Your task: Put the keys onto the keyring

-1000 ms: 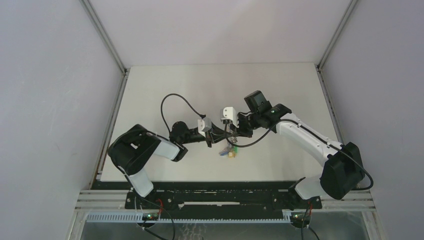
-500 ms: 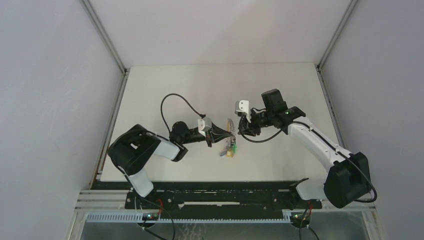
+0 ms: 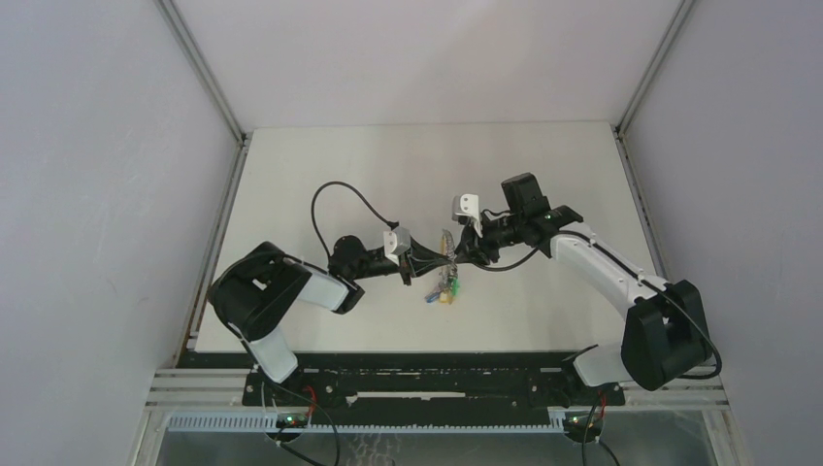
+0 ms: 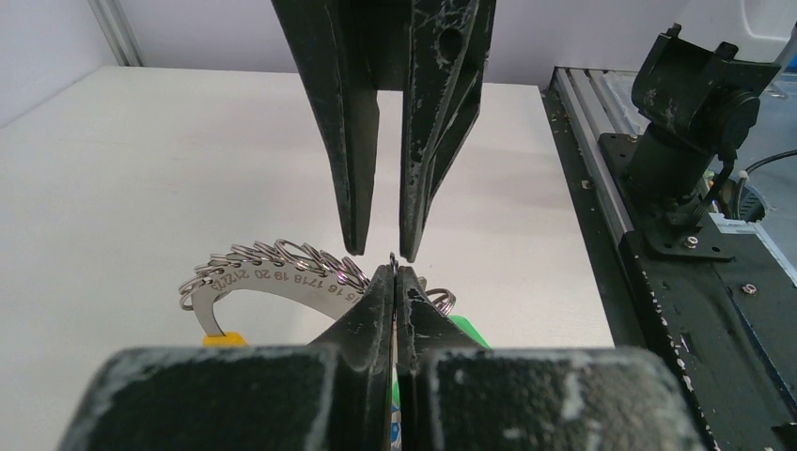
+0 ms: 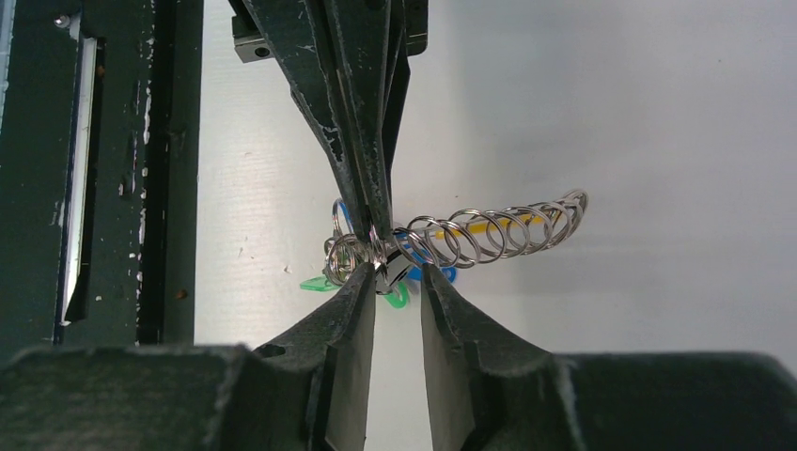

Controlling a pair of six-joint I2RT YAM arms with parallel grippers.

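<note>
Fingers (image 4: 371, 315) of the left gripper (image 4: 395, 274) are pressed tight together, pinching the keyring (image 4: 273, 272) by its curved metal band, close to the end where the tags hang. On my top camera that clamp point sits near the middle of the table (image 3: 320, 175). The left gripper reaches in from 9 o'clock and the right gripper (image 3: 466, 254) from 3 o'clock, tips almost meeting. The right gripper's jaws stand narrowly parted and hold nothing. In my left wrist view they come down from 12 o'clock and stop just above the left tips. A row of small wire rings runs along the band, arcing off toward 9 o'clock in that view, with a yellow piece (image 4: 226, 338) at the far end. Green tags (image 5: 315, 282) and blue tags (image 5: 440, 274) bunch at the clamp. I can't pick out the loose key in any view.
</note>
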